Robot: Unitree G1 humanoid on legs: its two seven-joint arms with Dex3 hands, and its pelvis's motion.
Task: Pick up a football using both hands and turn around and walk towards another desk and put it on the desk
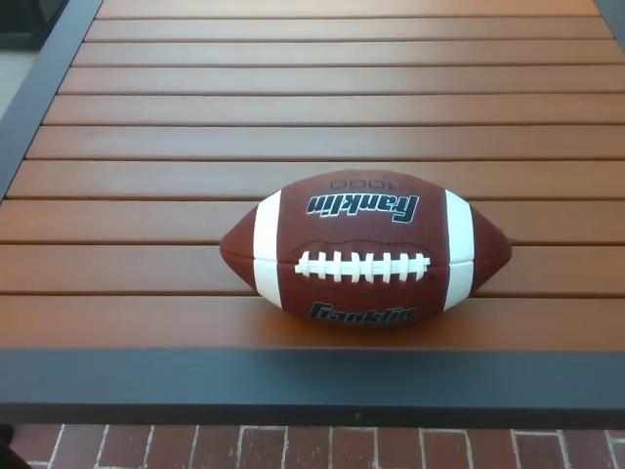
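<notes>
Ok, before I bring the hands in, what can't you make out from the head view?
- Both hands: out of frame.
- Football underside and far side: hidden by the ball itself.
- Table: far end and right side cut off by the picture edges.
- The other desk: not in view.

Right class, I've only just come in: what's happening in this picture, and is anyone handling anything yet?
Nothing is being handled at this moment. A brown football with white stripes and white laces lies on its side on a slatted wooden desk, near the front edge, laces facing the camera. Neither robot hand is in view, so the ball sits untouched. A strip of brick floor shows below the desk's dark frame.
</notes>
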